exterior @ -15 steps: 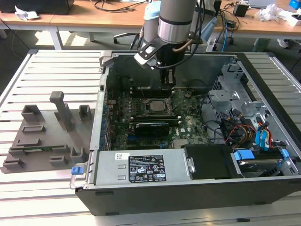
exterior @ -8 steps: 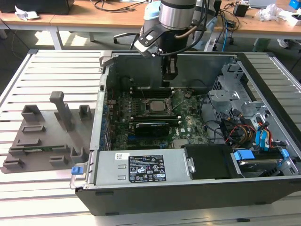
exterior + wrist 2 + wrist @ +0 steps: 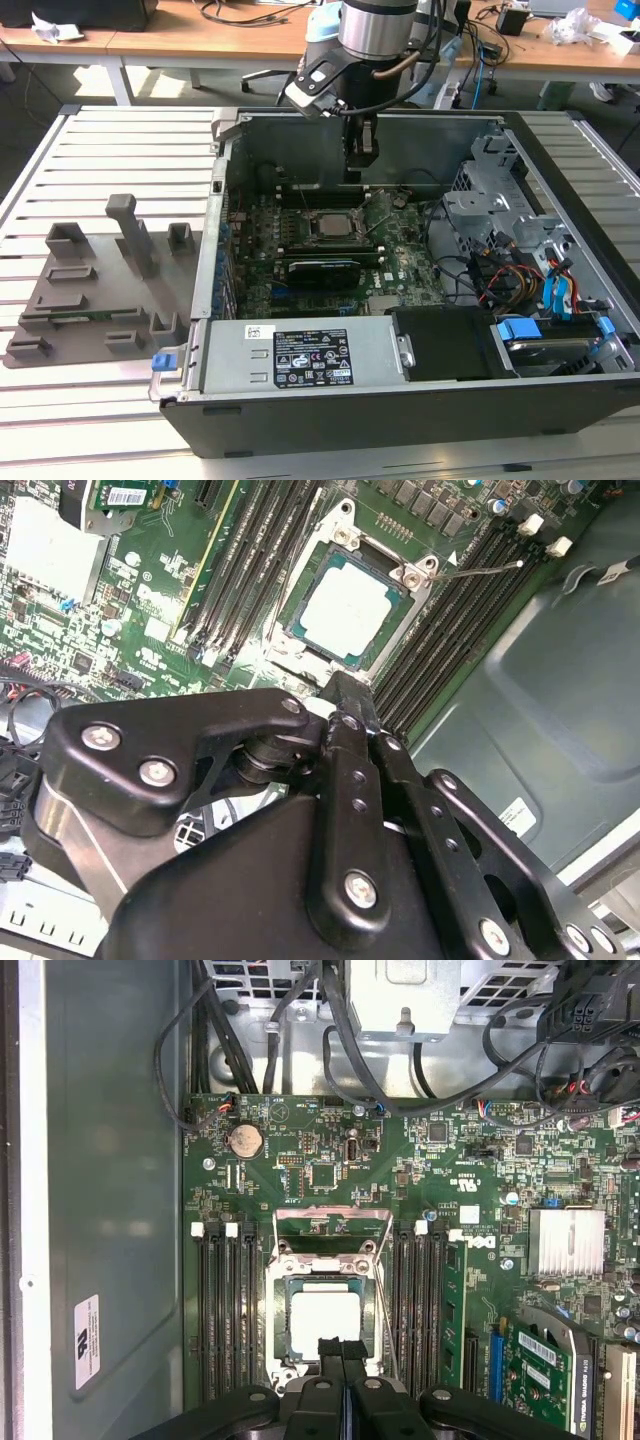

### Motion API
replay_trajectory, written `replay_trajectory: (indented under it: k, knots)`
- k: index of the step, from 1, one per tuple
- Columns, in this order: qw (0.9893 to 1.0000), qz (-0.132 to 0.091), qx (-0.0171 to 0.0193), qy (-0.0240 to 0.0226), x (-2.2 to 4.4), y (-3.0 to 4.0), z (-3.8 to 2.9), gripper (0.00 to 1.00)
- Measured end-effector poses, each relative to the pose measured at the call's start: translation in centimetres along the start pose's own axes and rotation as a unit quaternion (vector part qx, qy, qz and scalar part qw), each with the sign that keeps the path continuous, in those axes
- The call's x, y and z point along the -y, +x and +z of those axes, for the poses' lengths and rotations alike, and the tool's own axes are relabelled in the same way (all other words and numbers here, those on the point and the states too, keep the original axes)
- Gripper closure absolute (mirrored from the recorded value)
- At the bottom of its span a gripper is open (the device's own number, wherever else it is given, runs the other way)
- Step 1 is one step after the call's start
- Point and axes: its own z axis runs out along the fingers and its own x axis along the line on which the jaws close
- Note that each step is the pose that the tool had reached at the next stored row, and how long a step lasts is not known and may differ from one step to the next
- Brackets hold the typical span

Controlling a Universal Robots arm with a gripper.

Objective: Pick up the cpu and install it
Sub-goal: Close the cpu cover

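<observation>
One grey parts holder (image 3: 90, 290) lies at 9 o'clock of the open computer case (image 3: 560, 400) in the exterior view. We find the cpu (image 3: 328, 226) (image 3: 325, 1322) seated in the motherboard socket (image 3: 330, 1260). At its 1 o'clock hangs the gripper (image 3: 353, 175), jaws clenched together, gripping nothing, apart from the cpu.

Open computer case (image 3: 400, 420) on slatted table (image 3: 100, 140) — grey fixture block (image 3: 90, 290) beside it, exterior view's left.
</observation>
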Motion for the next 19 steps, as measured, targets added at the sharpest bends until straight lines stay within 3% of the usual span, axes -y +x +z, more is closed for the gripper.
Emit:
replay_trajectory:
  k: [9,14,16,19]
  knots:
    - [1.0,0.0,0.0,0.0,-0.19,0.0,-0.02,0.89]
    - [1.0,0.0,0.0002,0.0,-0.69,0.0,-0.03,0.89]
    - [1.0,0.0,0.0005,0.0,-1.32,0.0,-0.03,0.89]
    - [1.0,0.0,0.0006,0.0,-1.65,0.0,-0.03,0.89]
